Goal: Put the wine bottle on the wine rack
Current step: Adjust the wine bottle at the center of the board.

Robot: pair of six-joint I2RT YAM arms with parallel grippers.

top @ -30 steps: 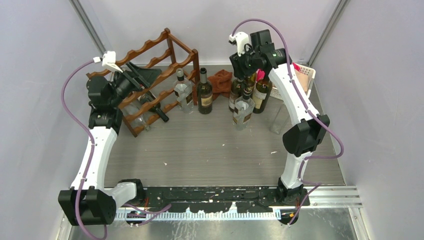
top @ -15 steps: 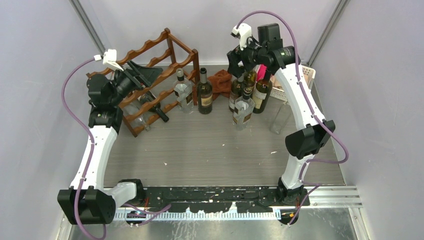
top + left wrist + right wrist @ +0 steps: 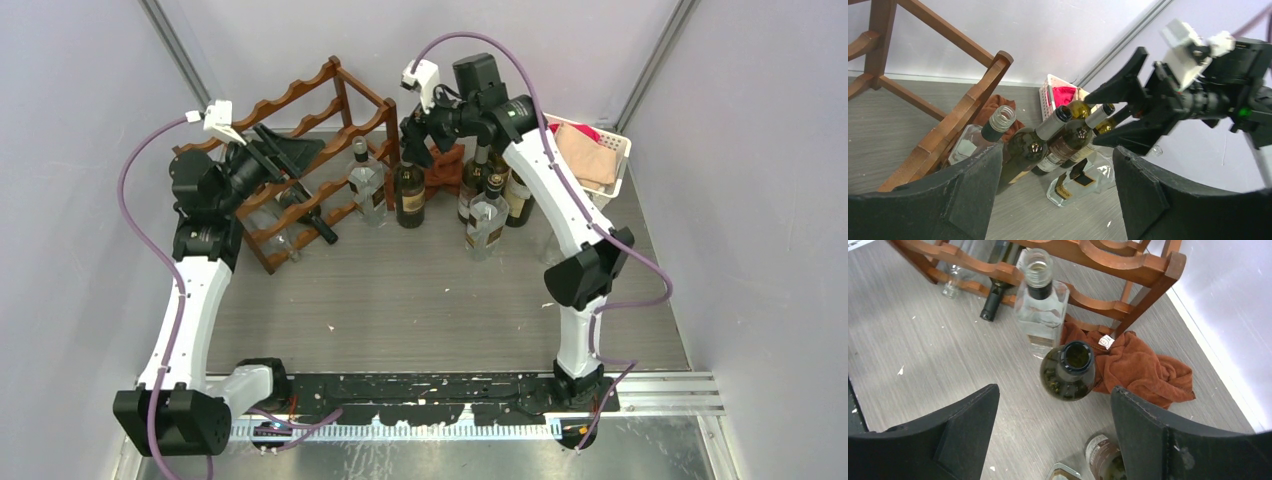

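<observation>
The dark reddish-brown wine rack (image 3: 330,115) stands at the back left, with a dark bottle (image 3: 312,218) lying in a lower tier. A dark green wine bottle (image 3: 408,190) stands upright to the right of the rack; the right wrist view shows its open mouth from above (image 3: 1068,371). My right gripper (image 3: 413,150) hangs open above that bottle, not touching it (image 3: 1055,437). My left gripper (image 3: 297,152) is open and empty over the rack's left part (image 3: 1055,200). The rack's rail also shows in the left wrist view (image 3: 948,130).
A clear square bottle (image 3: 367,182) stands between rack and green bottle. Several more bottles (image 3: 487,195) cluster to the right. An orange cloth (image 3: 1143,367) lies behind the green bottle. A white plastic basket (image 3: 618,150) with cloths sits at the back right.
My right arm has swung left from over the bottle cluster to above the green bottle beside the rack. The left arm has barely moved.
</observation>
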